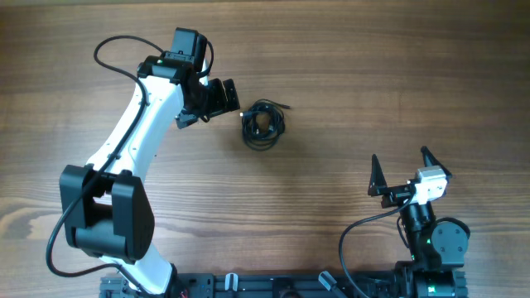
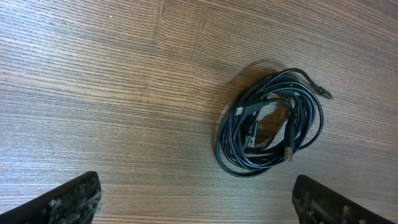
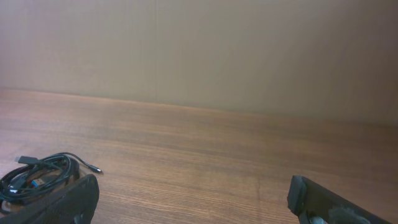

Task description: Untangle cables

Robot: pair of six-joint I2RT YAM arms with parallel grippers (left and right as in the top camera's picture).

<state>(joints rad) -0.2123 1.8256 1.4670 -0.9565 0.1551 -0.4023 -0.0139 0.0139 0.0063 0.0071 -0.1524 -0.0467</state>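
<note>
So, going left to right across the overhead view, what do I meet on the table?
Left pincer → bundle of cables → right pincer.

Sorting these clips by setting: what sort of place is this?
Probably a robotics lab bench: a wood-grain table, a left arm and right arm mounted at its edge, a plain beige wall behind, and a coil of cables.

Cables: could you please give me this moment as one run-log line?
cables: one coiled tangle, untouched | left hand: open, beside tangle, no contact | right hand: open, far from tangle
</note>
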